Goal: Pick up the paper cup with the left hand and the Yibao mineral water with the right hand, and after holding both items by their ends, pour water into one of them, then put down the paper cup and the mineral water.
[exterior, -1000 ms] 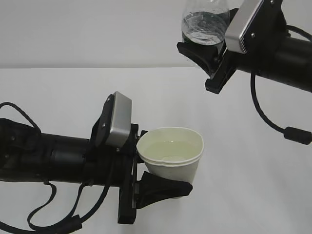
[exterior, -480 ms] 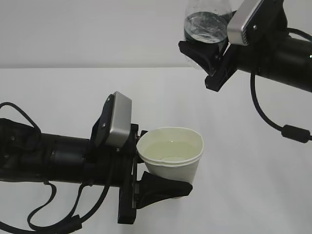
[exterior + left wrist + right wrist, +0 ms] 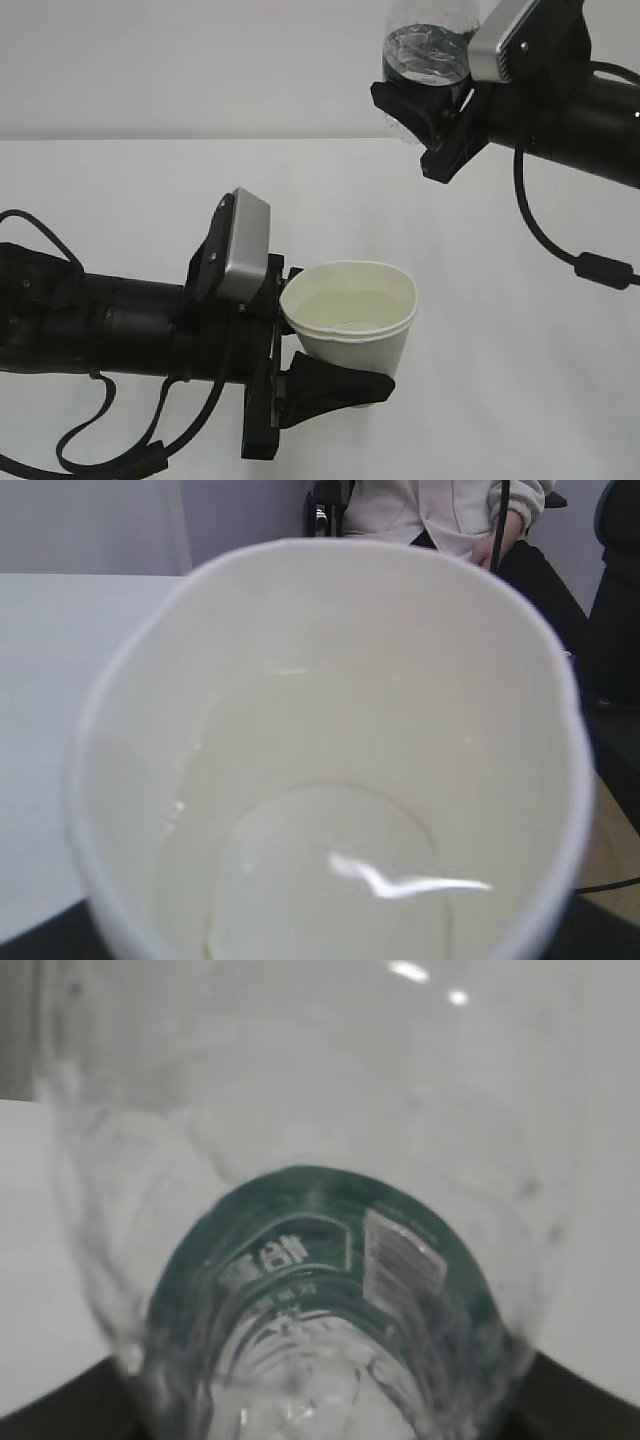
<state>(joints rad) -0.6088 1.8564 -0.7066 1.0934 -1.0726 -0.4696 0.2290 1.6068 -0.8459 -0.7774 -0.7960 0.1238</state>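
At lower centre of the exterior view, the left hand (image 3: 335, 375) clamps the cup (image 3: 352, 322) by its base, upright, with pale liquid inside. At upper right, the right hand (image 3: 425, 105) grips the bottle (image 3: 428, 45) around its lower body, well above the table (image 3: 480, 300).

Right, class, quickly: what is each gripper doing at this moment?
Left gripper: closed on the paper cup.
Right gripper: closed on the Yibao mineral water, raised.

paper cup (image 3: 352, 318) low left — Yibao mineral water (image 3: 428, 45) high right
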